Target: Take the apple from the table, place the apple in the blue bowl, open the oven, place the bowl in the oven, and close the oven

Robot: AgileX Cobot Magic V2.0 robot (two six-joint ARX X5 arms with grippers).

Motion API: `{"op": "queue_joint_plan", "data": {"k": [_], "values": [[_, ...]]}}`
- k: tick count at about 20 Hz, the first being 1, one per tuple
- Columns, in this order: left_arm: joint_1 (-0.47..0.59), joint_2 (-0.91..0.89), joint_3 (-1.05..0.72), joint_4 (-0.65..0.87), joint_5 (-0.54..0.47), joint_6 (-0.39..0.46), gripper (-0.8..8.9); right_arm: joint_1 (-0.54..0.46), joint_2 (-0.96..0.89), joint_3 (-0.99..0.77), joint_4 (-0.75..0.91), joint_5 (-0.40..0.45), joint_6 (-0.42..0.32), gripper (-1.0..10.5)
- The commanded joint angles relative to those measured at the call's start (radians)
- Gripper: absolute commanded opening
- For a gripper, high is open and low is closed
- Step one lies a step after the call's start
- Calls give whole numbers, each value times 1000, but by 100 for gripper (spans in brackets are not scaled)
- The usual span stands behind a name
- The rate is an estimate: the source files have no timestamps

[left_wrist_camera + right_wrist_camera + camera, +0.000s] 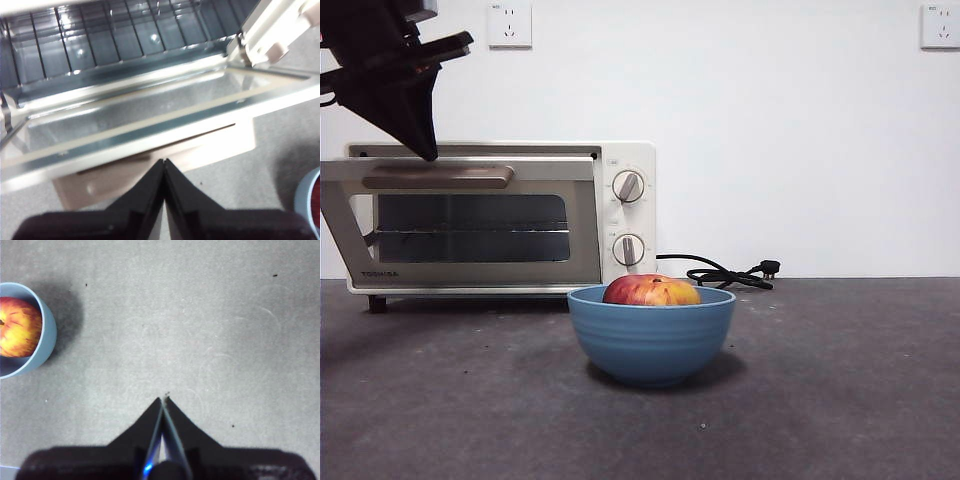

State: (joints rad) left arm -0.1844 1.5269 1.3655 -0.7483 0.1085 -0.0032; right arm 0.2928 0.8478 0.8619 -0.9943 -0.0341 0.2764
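The red and yellow apple (652, 291) lies inside the blue bowl (652, 340), which stands on the table (840, 400) in front of the cream oven (625, 215). The oven's glass door (470, 228) hangs tilted partly open, and its beige handle (438, 178) faces forward. My left gripper (428, 155) is shut, with its tip at the door's upper edge just above the handle (125, 175) and nothing between its jaws. The left wrist view looks into the oven's cavity (125, 45). My right gripper (163, 401) is shut over bare table, apart from the bowl (45, 340) and the apple (17, 327).
A wire rack (100, 30) sits inside the oven. A black power cord with its plug (730, 272) lies on the table to the right of the oven. Two wall sockets (510, 25) are on the white wall behind. The bowl's rim (307, 200) shows in the left wrist view.
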Motion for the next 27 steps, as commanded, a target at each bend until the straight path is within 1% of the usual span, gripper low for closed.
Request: {"op": "queue_joint_plan", "data": {"k": [1,4,9,16,18,20,23,27], "values": [[6,-1,-42,32,-4,5,-8,0,-1,-10,4,0,-8,-2],[16,-1,-69,47,-4,5,-8,0,-1,-10,-6,0,-10,-3],[12,-1,-78,14,5,0,-8,0,-1,-10,-6,0,-15,-2],[8,-1,-183,83,6,-22,-8,0,-1,-10,-2,0,-18,-3],[8,-1,-188,83,31,-29,-8,0,-1,-10,-1,0,-22,-2],[6,-2,-188,83,30,-31,-8,0,-1,-10,0,0,-22,-2],[-5,-5,-188,60,31,-29,-8,0,-1,-10,-2,0,-23,-3],[-15,-21,-188,-34,32,18,-8,0,1,-10,-1,0,-24,-2]]}}
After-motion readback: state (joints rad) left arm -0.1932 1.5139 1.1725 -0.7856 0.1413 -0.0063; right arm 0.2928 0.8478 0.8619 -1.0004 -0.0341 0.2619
